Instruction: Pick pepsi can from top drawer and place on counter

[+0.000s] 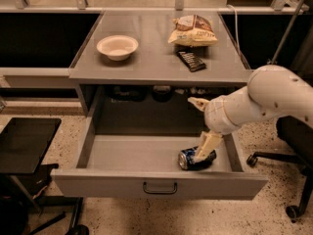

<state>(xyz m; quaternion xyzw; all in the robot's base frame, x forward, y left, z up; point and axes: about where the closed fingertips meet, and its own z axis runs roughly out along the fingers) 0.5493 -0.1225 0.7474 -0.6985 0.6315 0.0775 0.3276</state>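
Observation:
The pepsi can lies on its side in the front right part of the open top drawer, blue with a silver end facing left. My gripper reaches down into the drawer from the right and is open just above the can, not yet touching it. The white arm comes in from the right, in front of the counter's edge. The counter is the grey top above the drawer.
On the counter stand a white bowl at the left, a chip bag at the back right and a dark rectangular bar in front of it. A black side table is at the left, an office chair base at the right.

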